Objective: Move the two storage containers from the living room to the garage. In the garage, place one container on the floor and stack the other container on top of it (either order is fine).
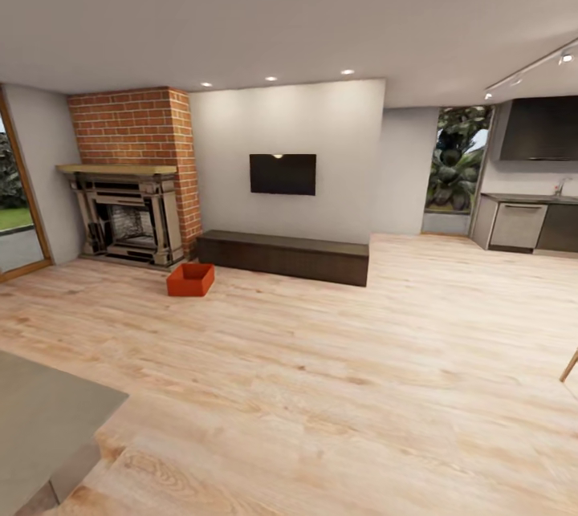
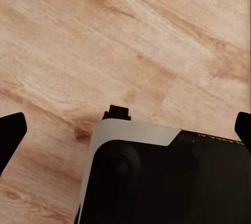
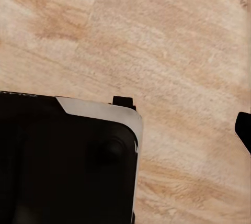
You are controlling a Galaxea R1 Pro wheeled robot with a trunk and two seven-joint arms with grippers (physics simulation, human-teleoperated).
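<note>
A red-orange storage container [image 1: 190, 280] sits on the light wood floor of the living room, in front of the brick fireplace [image 1: 128, 219] and far ahead of me to the left. In the left wrist view my left gripper [image 2: 125, 130] is open, its black fingertips [image 2: 11, 134] spread wide over the wood planks and my own dark base. One fingertip [image 3: 243, 130] of my right gripper [image 3: 128, 130] shows at the frame's edge, also spread open, with nothing held. Both grippers hang far from the container.
A low dark TV bench [image 1: 285, 256] runs along the white wall under a wall TV [image 1: 282, 173]. A glass door [image 1: 14, 211] is at far left and kitchen cabinets [image 1: 526, 225] at far right. A grey tabletop corner [image 1: 40, 412] is near my left.
</note>
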